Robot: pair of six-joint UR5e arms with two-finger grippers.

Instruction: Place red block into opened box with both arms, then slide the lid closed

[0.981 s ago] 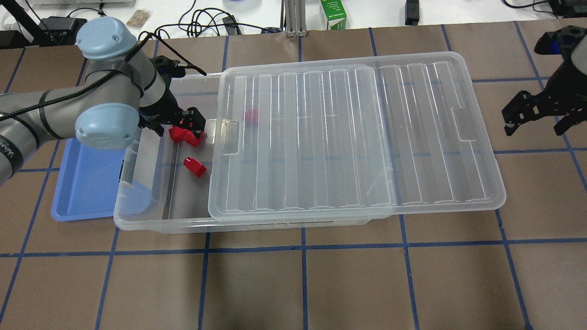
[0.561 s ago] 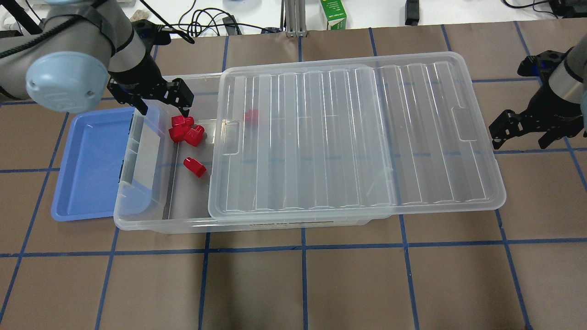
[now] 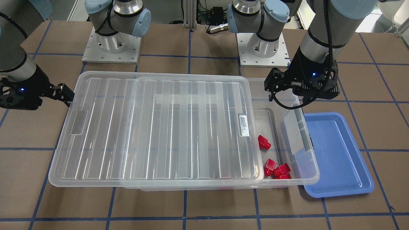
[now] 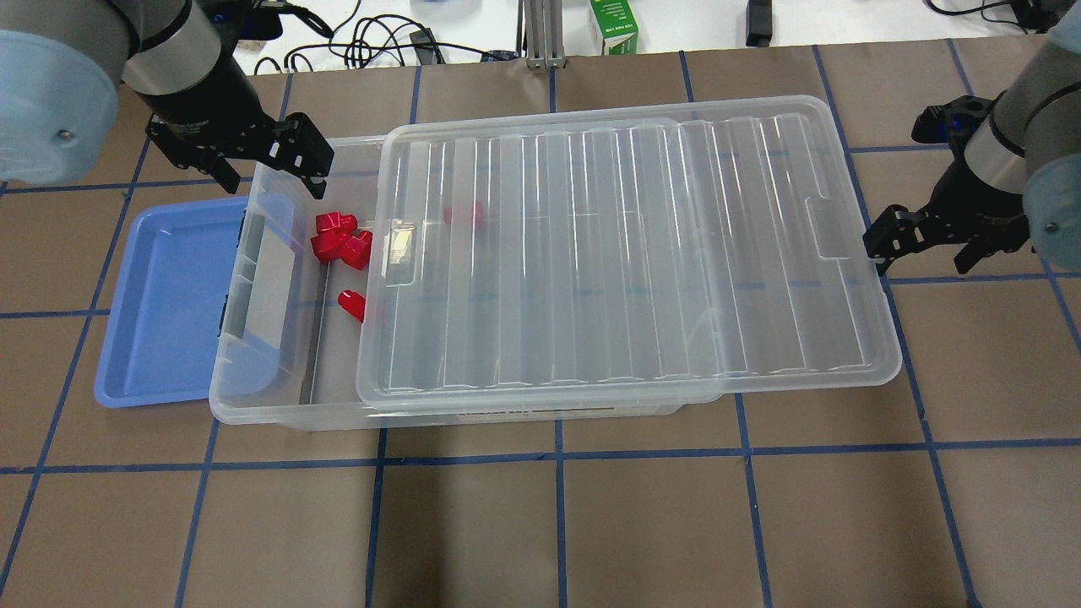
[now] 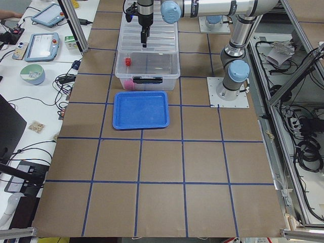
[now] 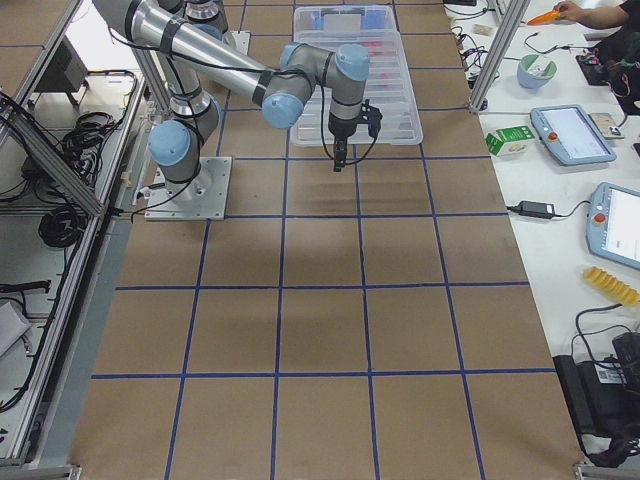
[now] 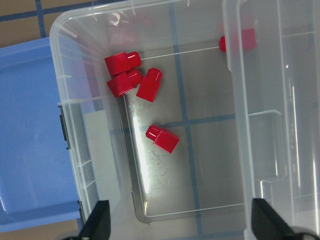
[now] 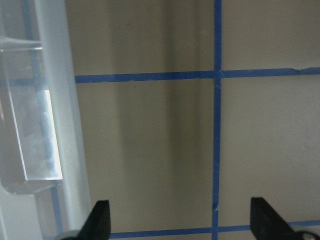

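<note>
Item, lid (image 4: 625,253): shifted left along the box (image 4: 296,412) since the earlier overhead frames, so its left edge now partly covers the lone block (image 4: 350,304) that lay clear of it. The right gripper (image 4: 922,257) has come in from the right to the lid's right short end; the left gripper (image 4: 272,181) has lifted away toward the far left corner. Position: the lid rests flat on the box rim and overhangs the right end, leaving a strip at the left end uncovered. Contents: red blocks, three clustered (image 4: 342,239) at the far left inside the box, one near the lid's edge, one (image 4: 464,215) under the lid, all resting on the box floor. Left gripper: jaws spread, nothing between them, above the open strip. Right gripper: jaws spread and empty, one finger (image 3: 65,94) at the lid's short end beside the notch, seemingly touching it. Handling, judged: the lid is likely light, thin, somewhat flexible and smooth, apt to skew if pushed off-centre; the sound contact is the middle of the short end, pressed level along the box's length. The box looks light enough to creep across the table (image 4: 557,523) toward the blue tray (image 4: 160,304) under the push.
</note>
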